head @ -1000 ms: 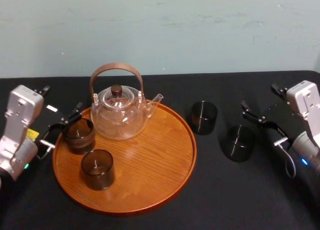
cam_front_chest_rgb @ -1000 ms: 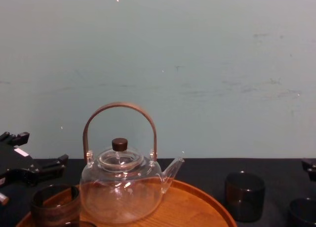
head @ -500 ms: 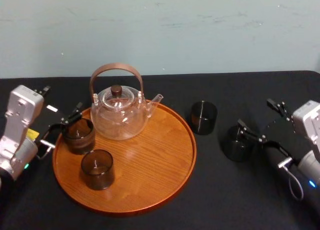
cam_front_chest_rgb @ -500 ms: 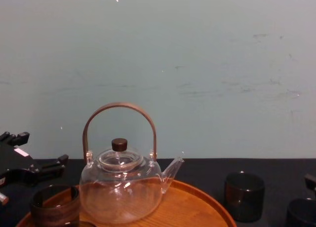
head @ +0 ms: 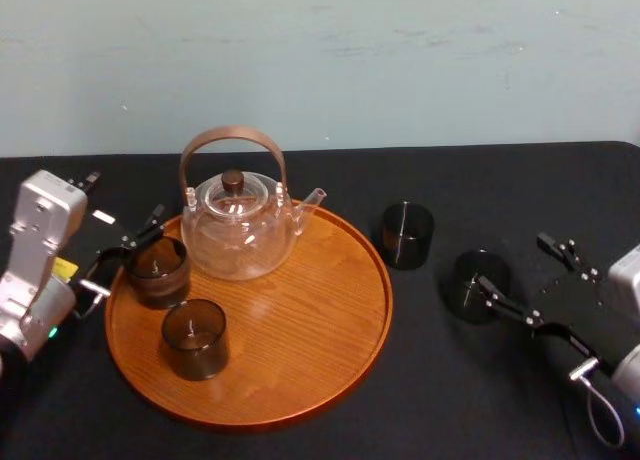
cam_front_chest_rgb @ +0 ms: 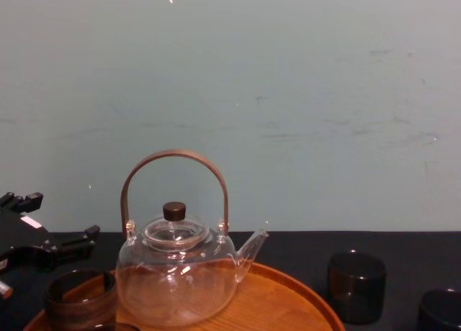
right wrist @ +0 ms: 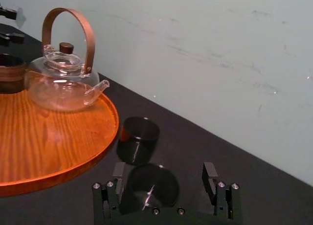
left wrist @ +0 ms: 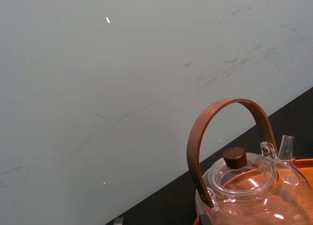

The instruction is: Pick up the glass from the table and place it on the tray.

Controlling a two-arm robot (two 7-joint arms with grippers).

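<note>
Head view: mounted high, facing forward and down. It covers the whole tray [head: 300,320], from the left gripper [head: 128,252] at its rim to the right gripper [head: 522,270] well apart from it. Chest view: low, near rim height, facing the wall [cam_front_chest_rgb: 288,93] across the teapot [cam_front_chest_rgb: 176,280]. Left wrist view: tilted, close to the teapot ahead of its gripper. Right wrist view: looks over its own fingers [right wrist: 119,173] toward the tray (all 4 views share the teapot).

We see our right gripper [head: 513,261] drawn back toward our body and lower on the right, so that its spread fingers, a second ago behind and to the right of the glass [head: 477,285], now come at it from the near right with one fingertip at its rim.
</note>
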